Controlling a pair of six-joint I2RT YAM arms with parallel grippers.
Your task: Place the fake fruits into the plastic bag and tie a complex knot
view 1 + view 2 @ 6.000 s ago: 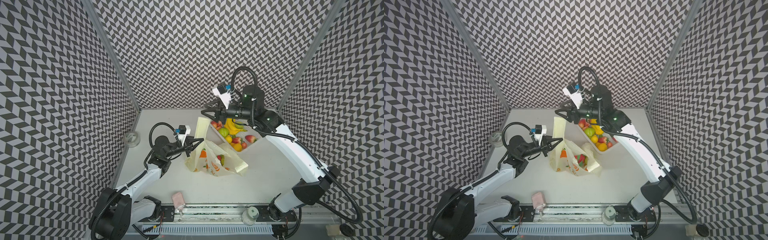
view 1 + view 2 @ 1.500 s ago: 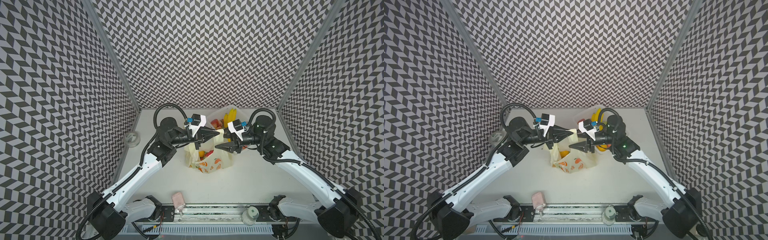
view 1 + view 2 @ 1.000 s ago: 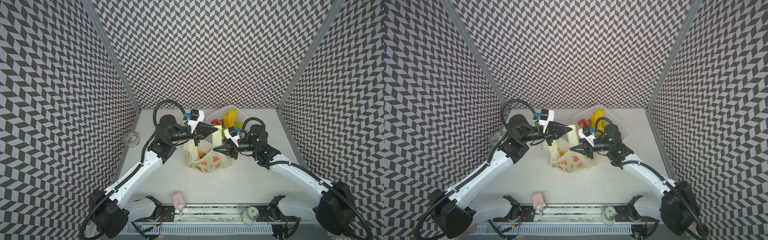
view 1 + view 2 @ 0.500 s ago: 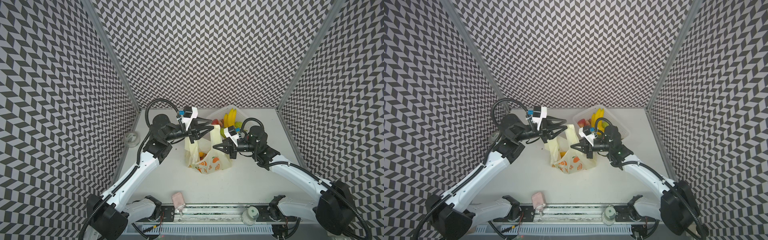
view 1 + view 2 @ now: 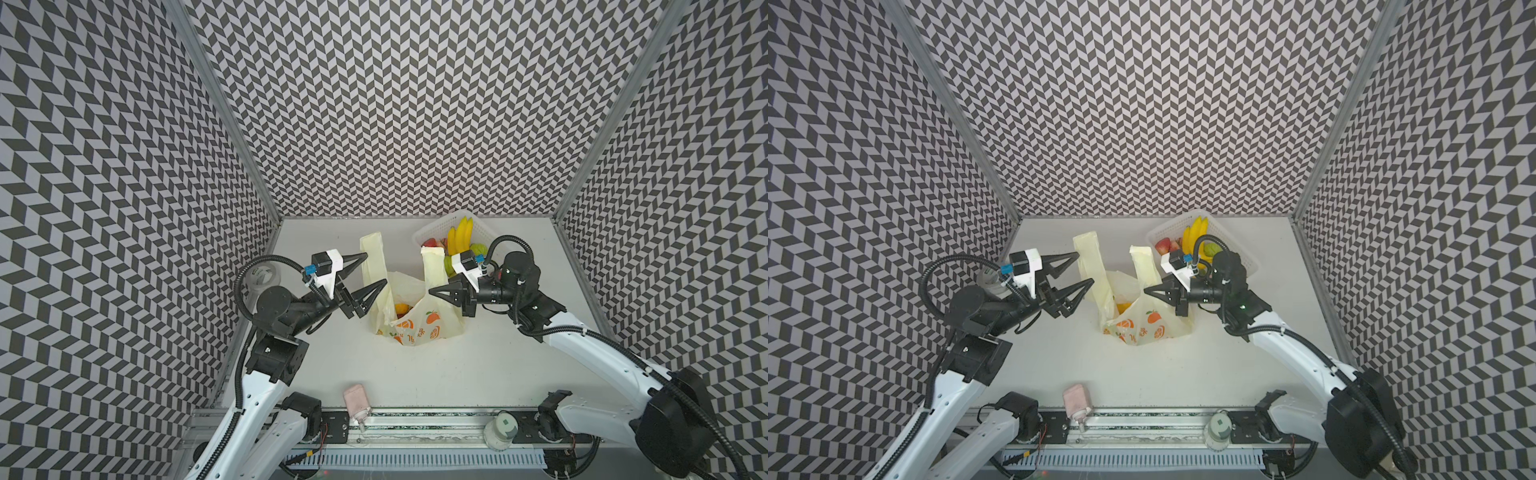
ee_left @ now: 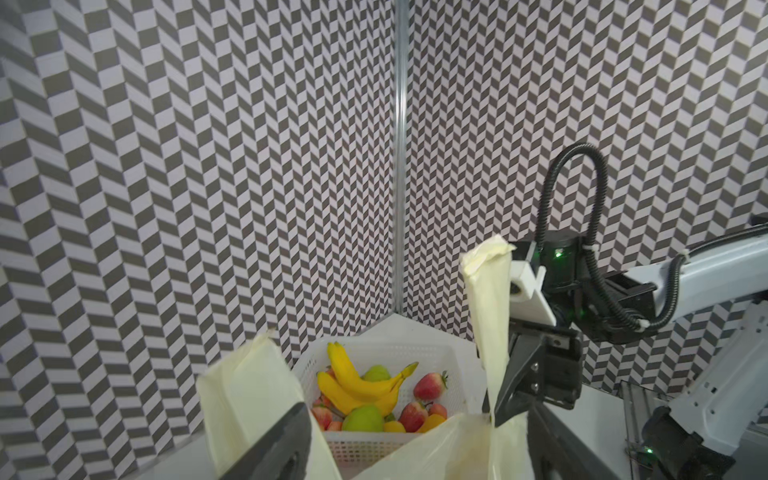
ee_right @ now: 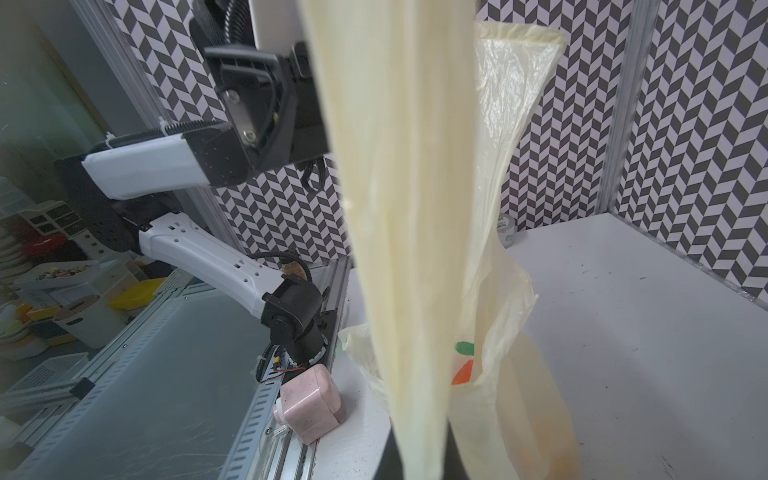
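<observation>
Standing open-mouthed on the table [image 5: 457,374], the plastic bag [image 5: 415,326] is found near the middle, with both handle strips raised upright. The left gripper [image 5: 376,268] is seen with jaws spread wide; the left handle strip [image 5: 371,249] lies just beside one finger, ungripped. The right gripper [image 5: 432,289] is clenched on the base of the right handle strip [image 5: 432,266]. One orange fruit [image 5: 401,308] is noted inside the bag. Bananas [image 5: 459,239] and other fake fruits [image 6: 430,384] are held in the white basket [image 5: 484,233] behind it.
</observation>
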